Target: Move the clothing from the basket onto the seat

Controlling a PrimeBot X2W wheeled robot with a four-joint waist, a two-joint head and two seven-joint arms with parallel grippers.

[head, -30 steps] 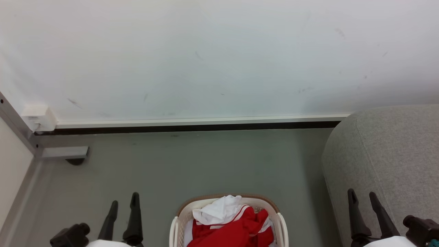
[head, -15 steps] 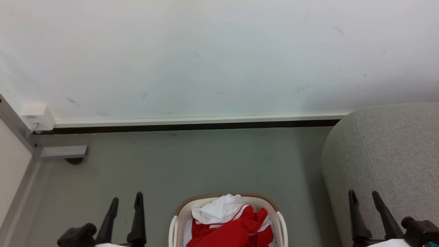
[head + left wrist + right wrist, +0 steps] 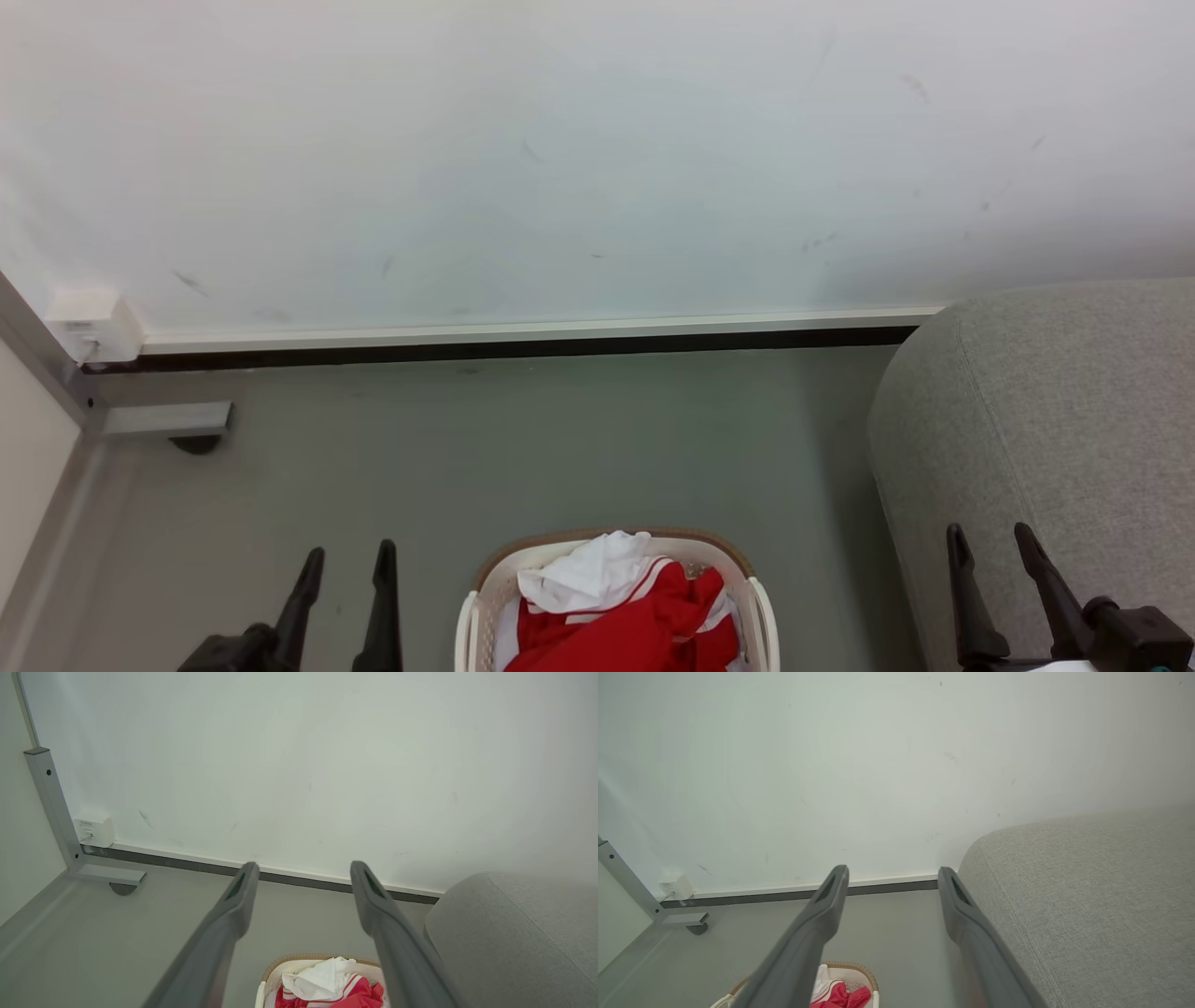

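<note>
The off-white basket (image 3: 484,586) with a brown rim stands on the floor at the bottom centre of the head view. Red clothing (image 3: 644,630) with white stripes fills it, and a white cloth piece (image 3: 588,571) lies on top. The basket (image 3: 275,966) and clothing (image 3: 355,994) also show low in the left wrist view, and the basket (image 3: 859,970) in the right wrist view. The grey seat (image 3: 1055,411) rises to the right. My left gripper (image 3: 349,558) is open, left of the basket. My right gripper (image 3: 991,541) is open, in front of the seat's side. Both are empty.
A white wall (image 3: 560,159) with a dark baseboard (image 3: 504,348) runs behind the grey floor. A grey metal frame foot (image 3: 168,420) and a small white box (image 3: 89,322) sit in the far left corner. Open floor lies between the basket and the wall.
The picture has shifted slightly left and down, so the camera moved. The left gripper shows a little further right and lower in the view. Basket and clothing lie as before.
</note>
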